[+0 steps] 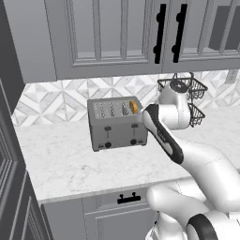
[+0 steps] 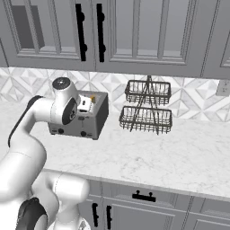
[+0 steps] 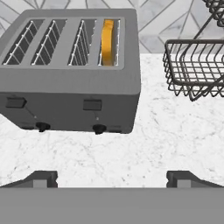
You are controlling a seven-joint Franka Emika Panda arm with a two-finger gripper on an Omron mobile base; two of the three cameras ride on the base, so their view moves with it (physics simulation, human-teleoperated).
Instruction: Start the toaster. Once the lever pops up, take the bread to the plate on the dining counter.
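The toaster (image 3: 70,70) is stood on the worktop (image 3: 153,144) near the tiled back wall, with its slotted top left uncovered from above. Bare marble is seen in front of its levers and knobs, so a frontal approach is unobstructed. To its right, a two-tier wire basket rack (image 2: 147,108) is stood just beside it, narrowing the side passage. Overhead, room is limited by the wall cabinets (image 1: 112,33).

A two-tier black wire basket rack (image 2: 146,107) stands on my white marble table (image 2: 179,152), against the diamond-patterned tile backsplash (image 1: 56,101). Grey cabinets (image 2: 134,36) with black handles (image 2: 90,31) hang above; grey drawers (image 2: 143,200) sit below.
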